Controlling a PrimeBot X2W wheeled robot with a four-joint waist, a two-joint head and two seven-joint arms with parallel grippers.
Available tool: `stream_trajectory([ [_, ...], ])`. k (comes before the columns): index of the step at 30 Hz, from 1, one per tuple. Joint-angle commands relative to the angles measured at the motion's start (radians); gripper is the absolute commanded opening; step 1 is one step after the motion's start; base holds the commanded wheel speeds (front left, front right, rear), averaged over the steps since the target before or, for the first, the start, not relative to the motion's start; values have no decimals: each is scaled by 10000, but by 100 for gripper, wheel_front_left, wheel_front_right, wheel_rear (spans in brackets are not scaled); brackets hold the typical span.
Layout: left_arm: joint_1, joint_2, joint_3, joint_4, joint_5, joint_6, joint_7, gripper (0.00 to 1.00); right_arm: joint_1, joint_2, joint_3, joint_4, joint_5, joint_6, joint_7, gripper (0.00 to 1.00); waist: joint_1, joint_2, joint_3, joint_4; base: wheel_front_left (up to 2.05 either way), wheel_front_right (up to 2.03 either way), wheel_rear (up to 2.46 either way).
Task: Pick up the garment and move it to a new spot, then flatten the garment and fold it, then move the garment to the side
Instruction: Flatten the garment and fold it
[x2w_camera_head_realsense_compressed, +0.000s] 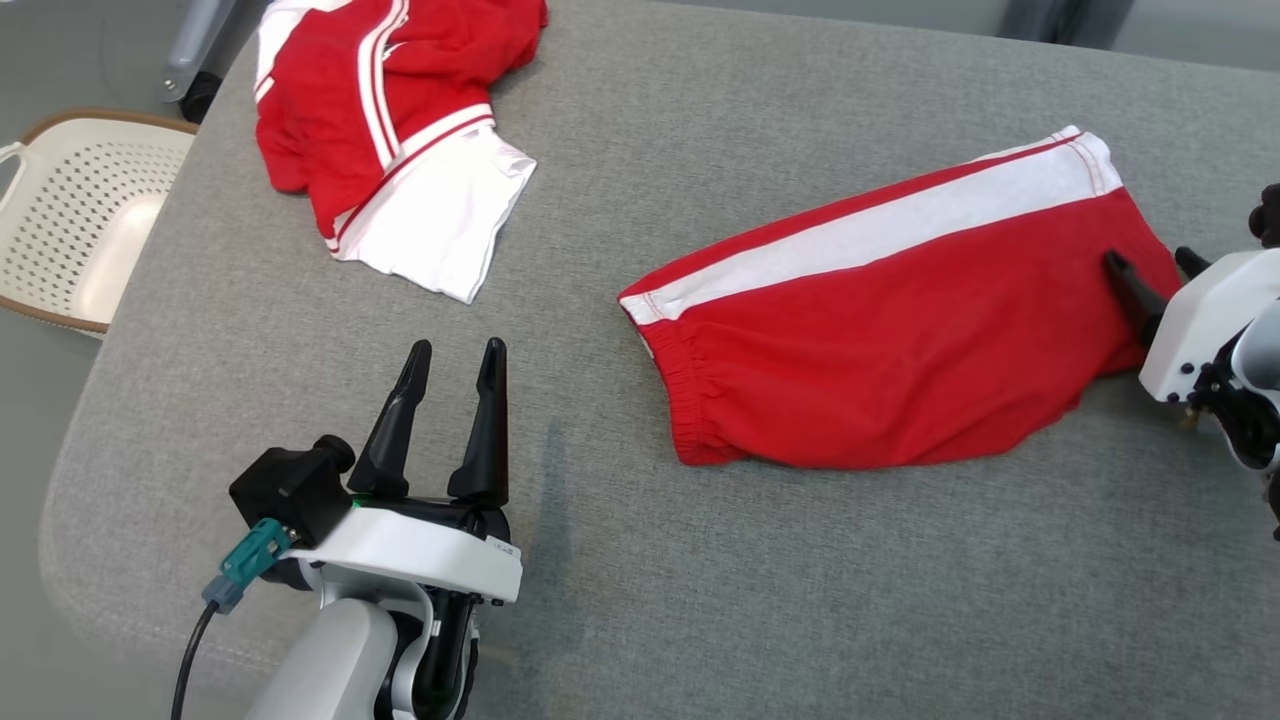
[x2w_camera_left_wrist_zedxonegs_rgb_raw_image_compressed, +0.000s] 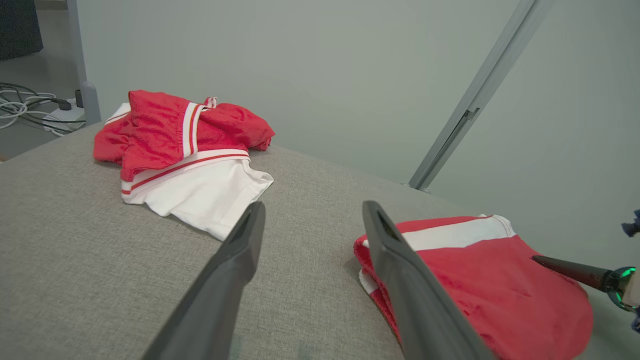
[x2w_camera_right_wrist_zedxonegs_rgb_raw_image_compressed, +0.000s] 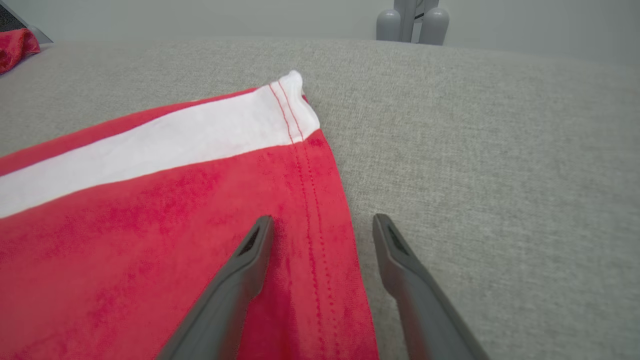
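Folded red shorts (x2w_camera_head_realsense_compressed: 900, 330) with a white side stripe lie flat on the right half of the tabletop (x2w_camera_head_realsense_compressed: 700, 600), with the elastic waistband towards the middle and the hem towards the right edge. Well apart from them, at the far left corner, sits a second piece of clothing (x2w_camera_head_realsense_compressed: 380, 120), red and white and crumpled in a heap. Between the two the grey cloth surface is bare. A white basket (x2w_camera_head_realsense_compressed: 80, 210) with a perforated bottom stands on the floor beside the tabletop's left edge.

The right claw (x2w_camera_head_realsense_compressed: 1147, 257) reaches in from the right edge with its fingers wide apart and nothing held. In the right wrist view one finger (x2w_camera_right_wrist_zedxonegs_rgb_raw_image_compressed: 250, 260) is over the red cloth by the stitched hem and the other is over the grey surface just beyond it. Whether either touches cannot be told. The left claw (x2w_camera_head_realsense_compressed: 455, 350) is at the near left above bare tabletop, also spread wide and empty, pointing away from the robot.

Behind the tabletop is a plain pale wall with a slanted metal bar (x2w_camera_left_wrist_zedxonegs_rgb_raw_image_compressed: 470, 110). Cables (x2w_camera_left_wrist_zedxonegs_rgb_raw_image_compressed: 25, 105) lie on the floor in the left wrist view.
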Motion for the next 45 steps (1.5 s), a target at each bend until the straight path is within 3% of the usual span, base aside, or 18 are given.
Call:
stream_trajectory([
  [1, 82, -14, 99, -21, 164, -31, -15, 100, 44, 29, 35, 134, 24, 5, 64, 100, 0, 0, 1, 66, 0, 0, 0],
  [8, 261, -149, 530, 251, 776, -280, -16, 100, 13, 278, 185, 672, 193, 5, 421, 100, 0, 0, -17, 250, 0, 0, 0],
  [9, 263, -177, 601, 298, 845, -297, -16, 100, 1, 315, 211, 735, 213, 6, 463, 93, 0, 0, -24, 254, 0, 0, 0],
  [11, 282, -182, 711, 419, 1042, -328, -14, 100, 7, 385, 247, 822, 257, 6, 550, 49, 0, 0, -39, 248, 0, 0, 0],
  [13, 287, -217, 800, 516, 1205, -379, -16, 100, -3, 436, 284, 862, 305, 5, 573, 35, 0, 0, -52, 224, 0, 0, 0],
  [14, 286, -233, 836, 573, 1291, -403, -16, 100, -10, 446, 305, 883, 310, 5, 572, 33, 0, 0, -61, 209, 0, 0, 0],
  [16, 277, -255, 911, 659, 1448, -462, -16, 100, -20, 467, 322, 895, 375, 3, 492, 4, 0, 0, -82, 167, 0, 0, 0],
  [17, 277, -257, 937, 717, 1547, -476, -16, 100, -16, 478, 329, 881, 401, 3, 429, 0, 0, 0, -99, 134, 0, 0, 0],
  [28, 457, -324, 1249, 1178, 2092, -637, -16, 100, 466, 419, 347, 441, 859, 3, -412, 0, 0, 0, -512, -503, 0, 0, 0],
  [45, 1089, -288, 1164, 1714, 2245, -862, 22, 100, 3005, 82, -98, -633, 2278, 3, -2000, 0, 0, 0, -1943, -2137, 0, 0, 0],
])
